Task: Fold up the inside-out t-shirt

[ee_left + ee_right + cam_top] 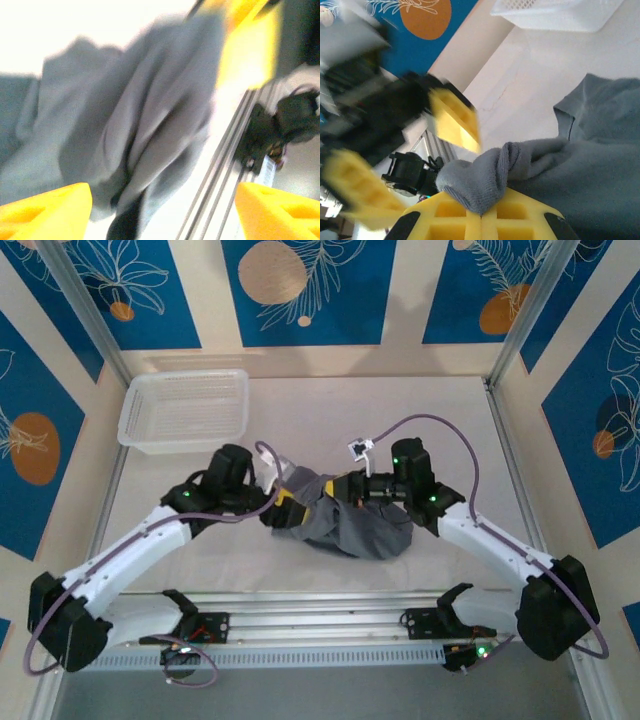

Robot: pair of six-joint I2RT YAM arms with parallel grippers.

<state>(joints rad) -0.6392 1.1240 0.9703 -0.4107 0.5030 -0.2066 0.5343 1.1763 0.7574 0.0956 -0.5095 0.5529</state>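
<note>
Lying bunched on the pale worktop [420, 410], the slate-grey soft cloth t-shirt [355, 528] sits between both claws. The right claw [347, 487] is closed, pinching a fold of it; the left claw [287, 505] stands wide open just beside it, gripping nothing. Both arms reach inward.

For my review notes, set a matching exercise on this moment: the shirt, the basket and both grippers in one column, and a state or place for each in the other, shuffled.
1. t-shirt
2. basket
3. left gripper
4. right gripper

A. shut on a fold of grey cloth
B. far left, apart from the cloth
C. bunched in a heap, not flat
D. jaws wide apart

Pairs: 1-C, 2-B, 3-D, 4-A
</note>
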